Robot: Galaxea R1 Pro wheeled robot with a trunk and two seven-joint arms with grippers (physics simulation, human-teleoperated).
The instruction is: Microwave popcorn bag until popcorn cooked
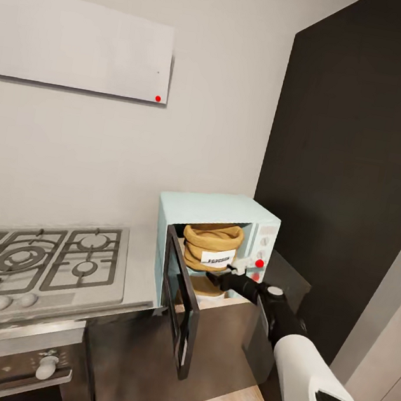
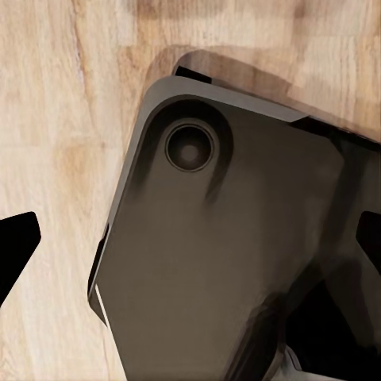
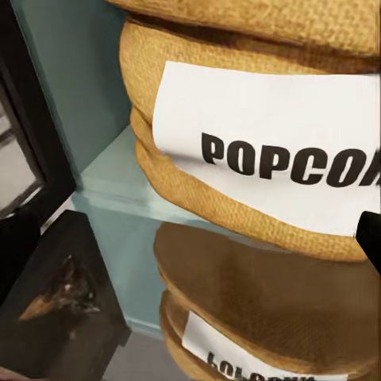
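Now the popcorn bag sits upright inside the microwave, door swung open, directly ahead of the right gripper; whether its fingers are spread or touching the sack, I cannot tell

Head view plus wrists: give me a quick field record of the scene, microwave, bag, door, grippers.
microwave: pale mint-blue box on the grey countertop, right of the gas hob
door: dark-framed door swung open toward the robot
popcorn bag: tan sack upright inside the microwave, white label reading POPCORN facing out
right gripper: at the microwave opening, just in front of the bag; open or shut unclear
left gripper: over wood floor and a dark part of the robot; finger state unclear
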